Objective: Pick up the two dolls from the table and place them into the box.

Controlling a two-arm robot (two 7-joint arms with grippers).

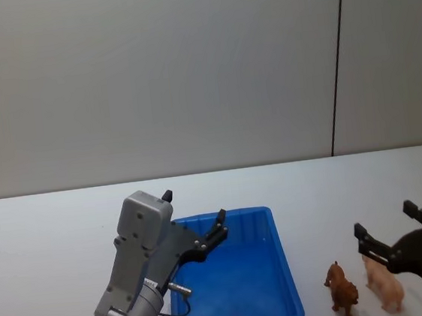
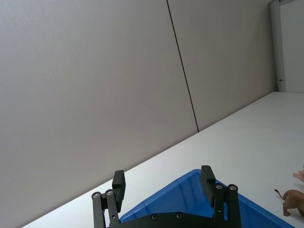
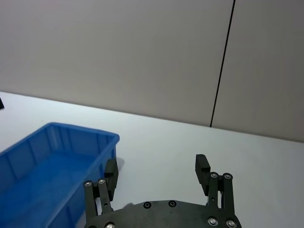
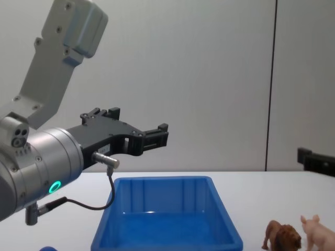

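Table (image 1: 52,227), plain white and flat: my left gripper (image 1: 194,206) hung wide open and empty above the left rim of one bright blue plastic box (image 1: 287,271) with sloping ribbed walls. Right of it stood two small toy animals, a brown maned lion (image 1: 342,289), then a pale pink pig (image 1: 382,282). My right gripper (image 1: 385,219) hovered near the pig, raised, open, empty. A label on my left arm was unreadable.

Brown lion (image 1: 341,289) and pink pig (image 1: 387,287) upright on white table (image 1: 45,236), right of blue box (image 1: 239,283)
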